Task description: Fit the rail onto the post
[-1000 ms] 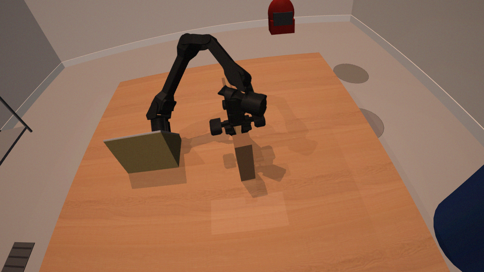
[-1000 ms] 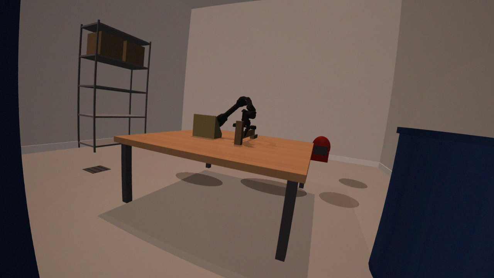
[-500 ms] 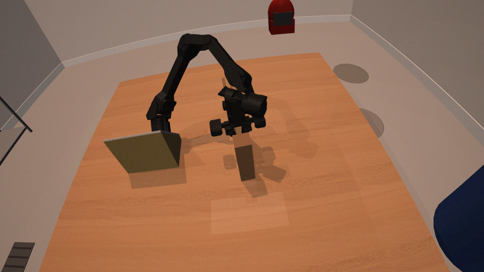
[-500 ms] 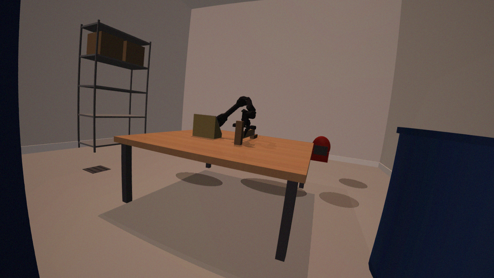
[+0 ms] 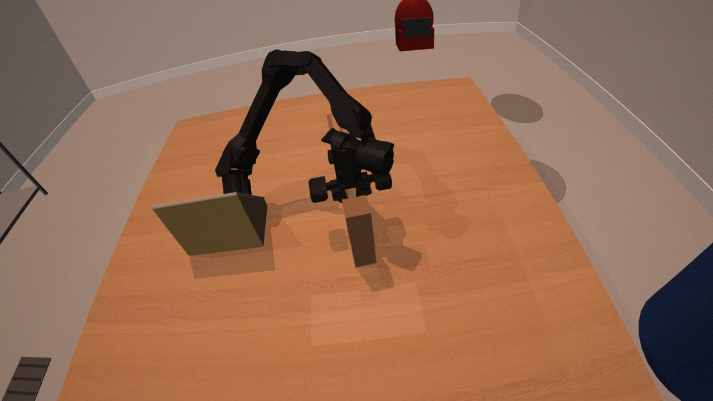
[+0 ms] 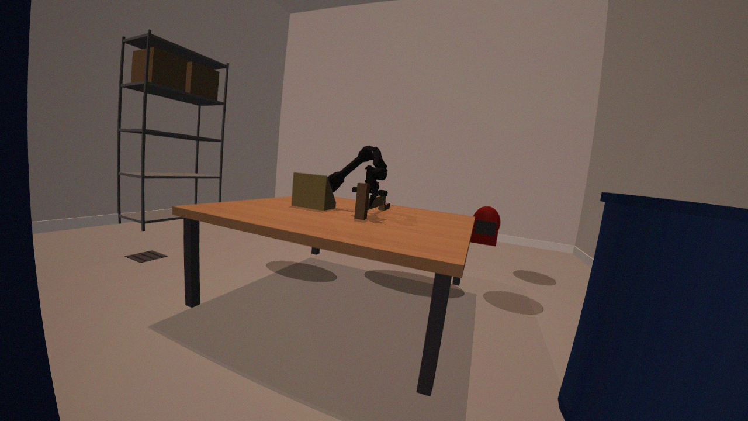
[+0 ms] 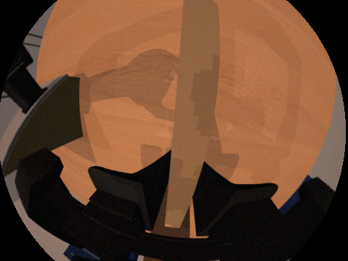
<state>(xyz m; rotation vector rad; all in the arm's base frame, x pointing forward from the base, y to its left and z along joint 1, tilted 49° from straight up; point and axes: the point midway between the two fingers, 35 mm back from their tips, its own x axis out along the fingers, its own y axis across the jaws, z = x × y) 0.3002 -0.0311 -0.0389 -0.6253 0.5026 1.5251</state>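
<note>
- The hand was clamped on the rail, its two fingers pressed against the rail's long sides close to the near end. I took that grip for a sensible one, since the near end is the end that has to be steered.
- The rail ran away from the hand toward the far edge of the table, a thin strip near the table's middle. From the wrist view it looked straight and centred between the fingers, which ought to keep it from twisting.
- The post stood upright just in front of the hand, on the side toward the near edge. The rail's end looked very close to it, but the hand hid the joint, so I could not tell whether the pegs were in or whether the end touched the post.
- The far end and its bracket were too small and too hidden by the arm to judge.
- An olive wedge-shaped block sat toward the left edge, well apart from the rail and out of the way.
- My guess was that the job stood at the pushing-home stage, with the letting go not yet done.
</note>
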